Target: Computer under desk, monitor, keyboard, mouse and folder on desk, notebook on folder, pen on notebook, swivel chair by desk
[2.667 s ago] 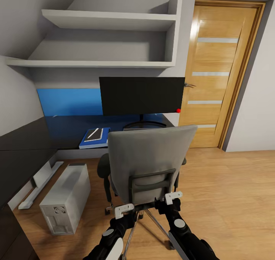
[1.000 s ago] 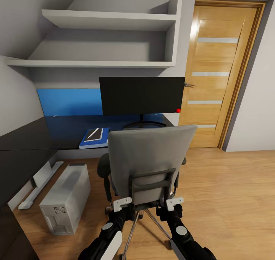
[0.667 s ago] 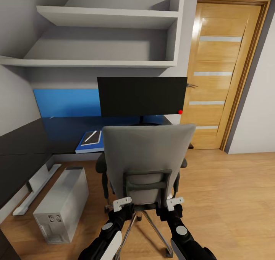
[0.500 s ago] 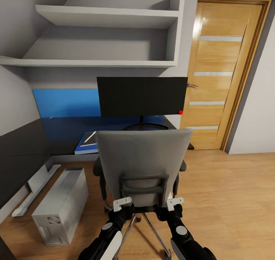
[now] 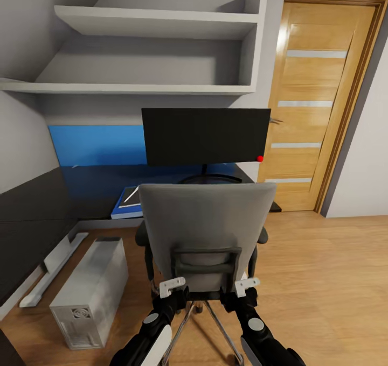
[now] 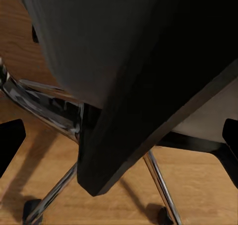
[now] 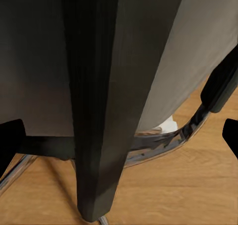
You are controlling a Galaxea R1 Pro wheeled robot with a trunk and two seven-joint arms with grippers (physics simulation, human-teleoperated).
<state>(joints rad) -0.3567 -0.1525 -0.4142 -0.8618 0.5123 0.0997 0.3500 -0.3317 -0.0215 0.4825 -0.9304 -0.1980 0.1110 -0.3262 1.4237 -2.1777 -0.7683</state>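
Observation:
The grey swivel chair (image 5: 207, 231) stands with its back to me, in front of the black desk (image 5: 81, 191). On the desk stands the monitor (image 5: 206, 136). To its left lies the blue folder (image 5: 125, 211), with the notebook (image 5: 129, 199) and the white pen (image 5: 132, 195) on it, partly hidden by the chair. The grey computer (image 5: 91, 290) lies on the floor below the desk edge. My left gripper (image 5: 173, 289) and right gripper (image 5: 246, 286) are open at the chair's lower back, each with a black frame bar (image 6: 148, 111) (image 7: 94, 111) between its fingers. Keyboard and mouse are hidden.
White shelves (image 5: 151, 24) hang above the desk, with a blue wall panel (image 5: 97, 144) behind it. A wooden door (image 5: 318, 102) is at the right. A white desk leg (image 5: 51, 269) lies along the floor at left. Open wood floor (image 5: 323, 280) spreads to the right.
The chair has rolled toward the desk with both grippers behind it and now covers part of the folder. The view has moved forward too. Earlier the grippers dropped slightly onto the lower back frame.

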